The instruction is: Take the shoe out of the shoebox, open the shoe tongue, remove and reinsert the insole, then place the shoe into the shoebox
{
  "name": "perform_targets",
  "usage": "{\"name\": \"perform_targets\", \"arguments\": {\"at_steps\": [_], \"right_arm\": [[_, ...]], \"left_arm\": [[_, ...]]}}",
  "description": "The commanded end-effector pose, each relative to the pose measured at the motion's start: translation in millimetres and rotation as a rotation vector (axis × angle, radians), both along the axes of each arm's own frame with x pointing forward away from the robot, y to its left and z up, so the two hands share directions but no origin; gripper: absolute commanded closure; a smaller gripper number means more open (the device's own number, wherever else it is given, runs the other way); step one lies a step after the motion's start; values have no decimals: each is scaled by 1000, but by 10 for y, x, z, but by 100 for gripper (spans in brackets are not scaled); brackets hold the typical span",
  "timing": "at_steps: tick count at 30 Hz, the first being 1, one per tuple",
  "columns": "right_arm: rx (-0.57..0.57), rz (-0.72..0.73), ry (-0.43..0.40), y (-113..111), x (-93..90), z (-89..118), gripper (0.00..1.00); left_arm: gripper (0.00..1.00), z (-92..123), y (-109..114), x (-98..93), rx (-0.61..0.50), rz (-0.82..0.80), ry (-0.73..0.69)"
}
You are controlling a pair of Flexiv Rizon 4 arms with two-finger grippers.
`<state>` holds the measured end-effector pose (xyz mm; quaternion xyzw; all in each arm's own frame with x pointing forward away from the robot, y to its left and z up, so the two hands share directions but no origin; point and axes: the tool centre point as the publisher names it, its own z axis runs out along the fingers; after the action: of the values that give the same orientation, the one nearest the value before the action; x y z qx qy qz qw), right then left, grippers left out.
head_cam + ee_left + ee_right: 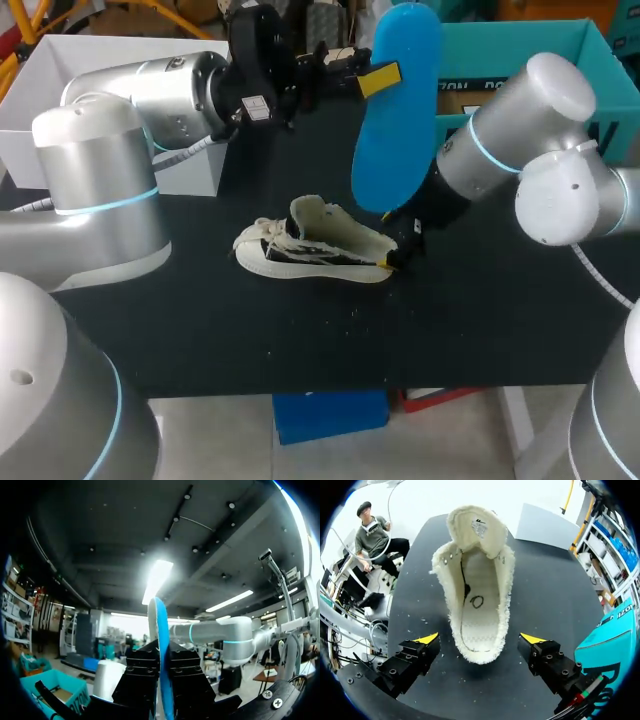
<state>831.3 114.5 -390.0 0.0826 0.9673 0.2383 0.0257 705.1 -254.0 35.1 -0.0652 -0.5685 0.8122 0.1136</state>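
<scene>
Our two arms, one raised and one low.
Our left gripper [378, 78] is up high, clamped on the blue insole [398, 120]; our right gripper [480, 639] sits low, fingers spread wide apart.

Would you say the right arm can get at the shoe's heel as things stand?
Probably yes: the right end effector is open astride the shoe at its heel, nothing between, and the left end effector holds the blue insole aloft.

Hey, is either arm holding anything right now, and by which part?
Left tool pinches the blue insole at one long edge; right tool holds nothing.
</scene>
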Motion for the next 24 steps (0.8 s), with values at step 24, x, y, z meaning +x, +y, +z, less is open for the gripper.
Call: {"name": "perform_targets", "arguments": {"at_steps": [24], "right_arm": [[-308, -4, 21, 349, 60, -37, 0]], "left_arm": [[100, -8, 4, -9, 0, 0, -1]]}}
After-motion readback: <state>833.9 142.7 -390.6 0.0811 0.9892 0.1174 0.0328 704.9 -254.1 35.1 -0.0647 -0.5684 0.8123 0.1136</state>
